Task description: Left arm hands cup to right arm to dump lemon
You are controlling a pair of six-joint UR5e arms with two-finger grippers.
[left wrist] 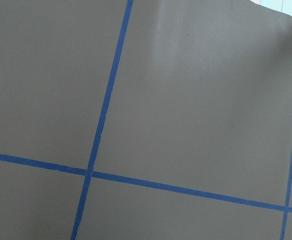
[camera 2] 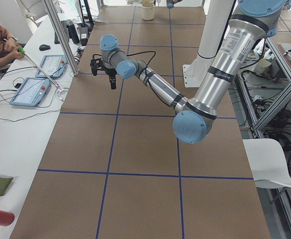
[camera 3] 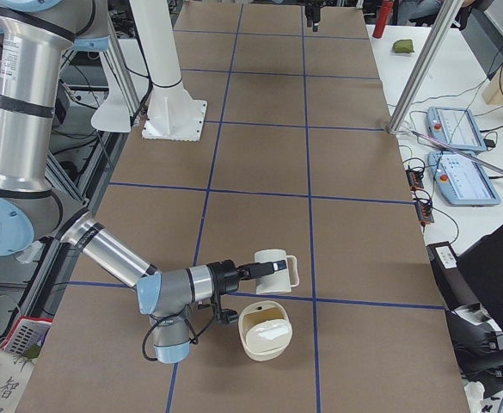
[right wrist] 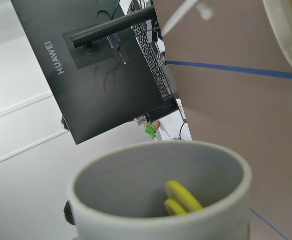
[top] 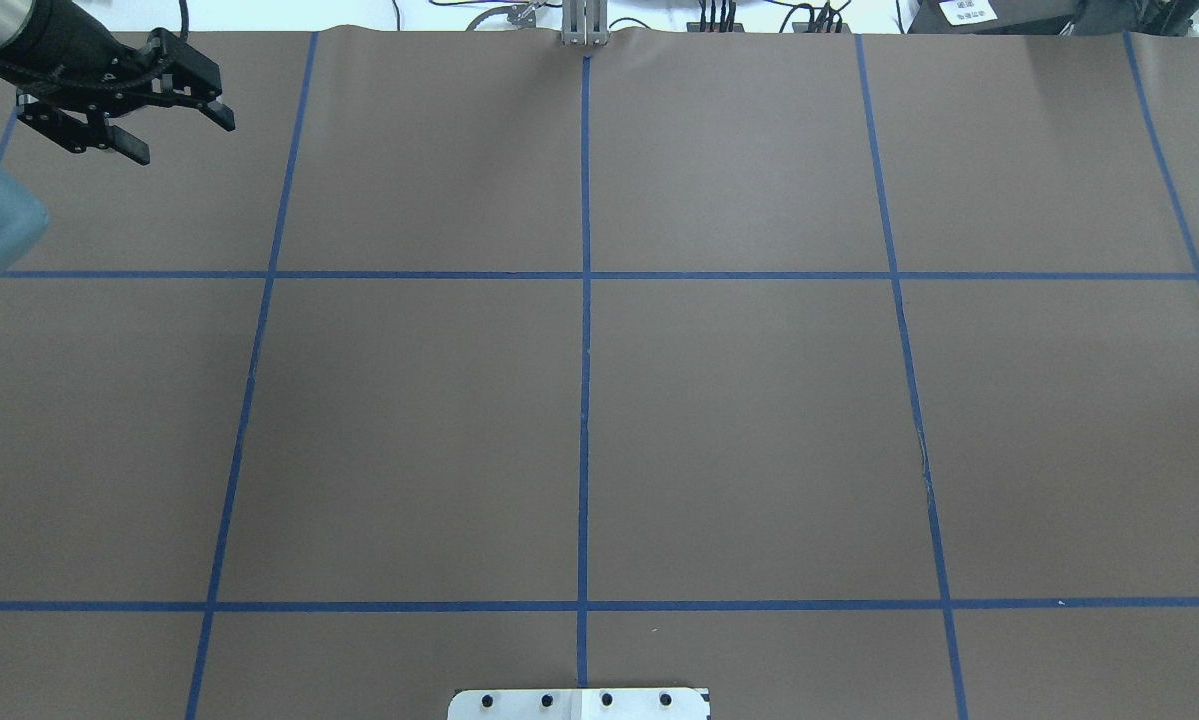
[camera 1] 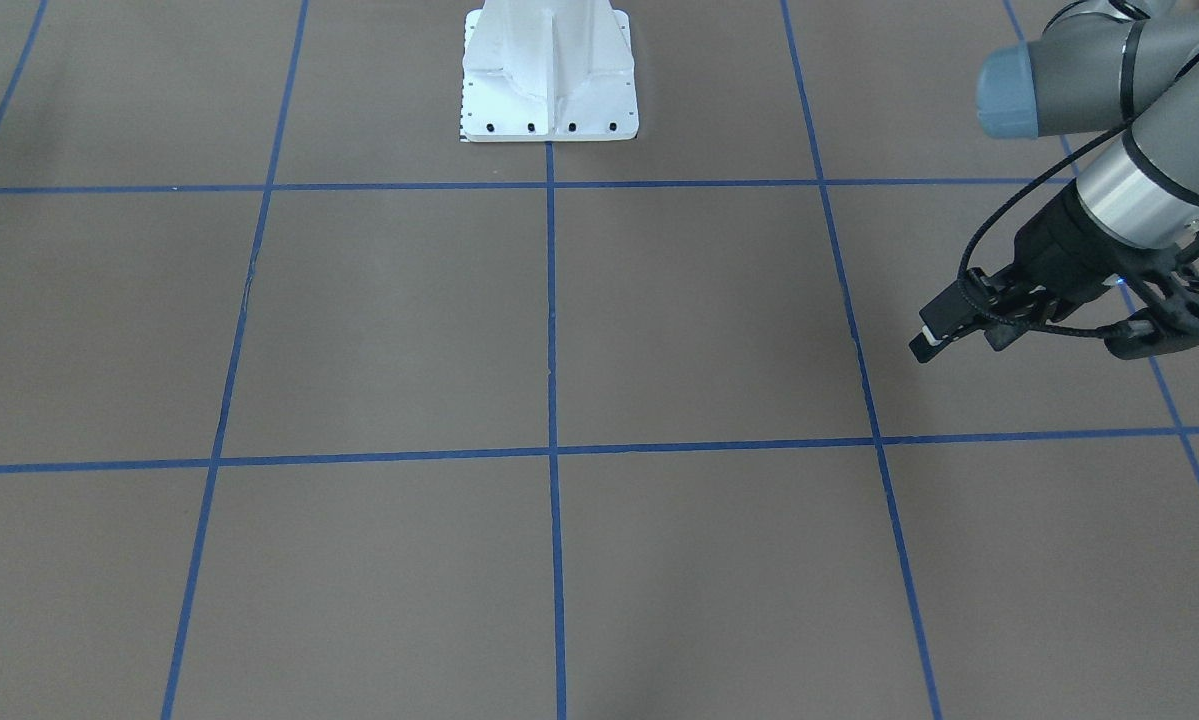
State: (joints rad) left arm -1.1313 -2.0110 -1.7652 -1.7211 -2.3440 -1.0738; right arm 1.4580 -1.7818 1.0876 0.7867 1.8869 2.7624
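Observation:
The white cup (camera 3: 272,271) is at the tip of my right gripper (camera 3: 249,273), near arm in the exterior right view, just beyond a cream bowl (camera 3: 266,331). That gripper is shut on it. In the right wrist view the cup's grey inside (right wrist: 136,185) fills the bottom, with the yellow lemon (right wrist: 182,200) in it; no fingers show there. My left gripper (top: 187,140) is open and empty above the table's far left corner. It also shows in the front-facing view (camera 1: 1029,345) and in the exterior left view (camera 2: 105,69).
The cream bowl's rim (right wrist: 285,35) is at the right wrist view's top right. The white robot base (camera 1: 549,75) stands at the table's near middle edge. Two teach pendants (camera 3: 457,155), a black monitor (right wrist: 91,75) and a post (camera 3: 414,69) lie along the operators' side.

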